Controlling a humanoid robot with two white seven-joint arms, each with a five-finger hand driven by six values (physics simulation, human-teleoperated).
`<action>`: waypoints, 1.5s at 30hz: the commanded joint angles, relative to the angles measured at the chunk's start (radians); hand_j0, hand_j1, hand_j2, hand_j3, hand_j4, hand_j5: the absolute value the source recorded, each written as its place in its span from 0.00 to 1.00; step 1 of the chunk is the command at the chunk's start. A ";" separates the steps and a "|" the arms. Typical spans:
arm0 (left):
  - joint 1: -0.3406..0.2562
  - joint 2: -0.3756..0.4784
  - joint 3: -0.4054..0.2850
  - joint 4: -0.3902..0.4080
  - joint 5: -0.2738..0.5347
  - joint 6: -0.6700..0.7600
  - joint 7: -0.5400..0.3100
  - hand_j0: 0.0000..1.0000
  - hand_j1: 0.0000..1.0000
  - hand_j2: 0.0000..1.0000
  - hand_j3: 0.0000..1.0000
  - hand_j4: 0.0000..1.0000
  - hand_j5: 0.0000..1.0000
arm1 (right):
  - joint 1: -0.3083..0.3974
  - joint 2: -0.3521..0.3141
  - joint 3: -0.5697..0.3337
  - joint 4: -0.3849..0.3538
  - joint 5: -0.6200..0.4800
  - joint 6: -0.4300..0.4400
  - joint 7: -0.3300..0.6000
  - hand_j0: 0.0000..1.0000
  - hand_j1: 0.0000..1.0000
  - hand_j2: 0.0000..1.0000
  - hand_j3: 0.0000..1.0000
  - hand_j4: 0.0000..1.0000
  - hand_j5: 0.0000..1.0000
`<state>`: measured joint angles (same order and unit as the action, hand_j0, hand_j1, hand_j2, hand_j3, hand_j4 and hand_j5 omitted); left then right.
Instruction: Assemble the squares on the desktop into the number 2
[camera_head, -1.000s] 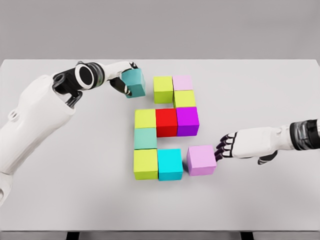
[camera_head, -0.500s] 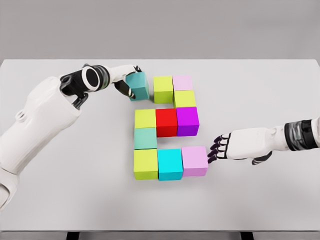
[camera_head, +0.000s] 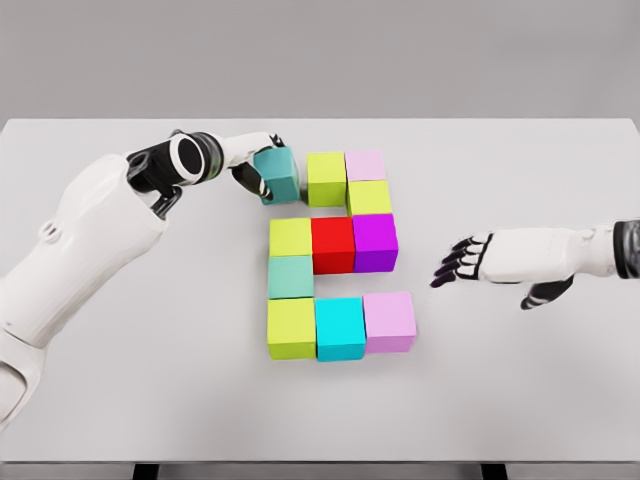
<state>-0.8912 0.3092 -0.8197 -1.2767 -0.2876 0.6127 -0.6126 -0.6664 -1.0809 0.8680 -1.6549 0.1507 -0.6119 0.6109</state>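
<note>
Since prev frames: teal cube brought in by left hand to just beside the green cube, top row, a thin gap maybe left; cannot tell if faces touch. Lilac cube now seated against cyan cube, and right hand has backed off toward 3 o'clock, fingers spread, holding nothing.

Figure on desk:
- Top row: teal, green, pale pink cube.
- Right drop: yellow-green cube.
- Mid row: yellow cube, red cube, purple cube.
- Left drop: mint cube.
- Bottom row: lime cube, cyan, lilac.

Left hand wrapped on teal cube from its 9 o'clock side, fingers at far side, thumb at left side.

Step in hand, by my read: final placement, closing top bar of the 2. Next move calls for nudging teal flush toward 3 o'clock, squaring it w/ green, then letting go and lifting w/o dragging it back. Risk: shoving green and pink out of line.
</note>
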 joint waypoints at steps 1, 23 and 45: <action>0.000 -0.002 0.001 0.003 -0.001 -0.002 0.002 0.47 0.47 0.47 0.47 0.47 0.47 | 0.014 -0.005 -0.219 0.053 -0.218 0.001 0.000 1.00 1.00 1.00 1.00 1.00 1.00; -0.009 -0.028 0.001 0.048 -0.007 -0.002 0.002 0.48 0.48 0.48 0.48 0.48 0.48 | 0.470 0.319 -0.902 0.168 -0.299 0.001 0.000 1.00 1.00 1.00 1.00 1.00 1.00; -0.008 -0.036 0.001 0.049 -0.016 -0.002 0.002 0.88 0.88 0.88 0.88 0.88 0.88 | 0.455 0.302 -0.843 0.172 -0.293 0.026 0.000 1.00 1.00 1.00 1.00 1.00 1.00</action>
<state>-0.8989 0.2735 -0.8195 -1.2276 -0.3003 0.6133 -0.6111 -0.2117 -0.7783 0.0229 -1.4821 -0.1345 -0.5889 0.6113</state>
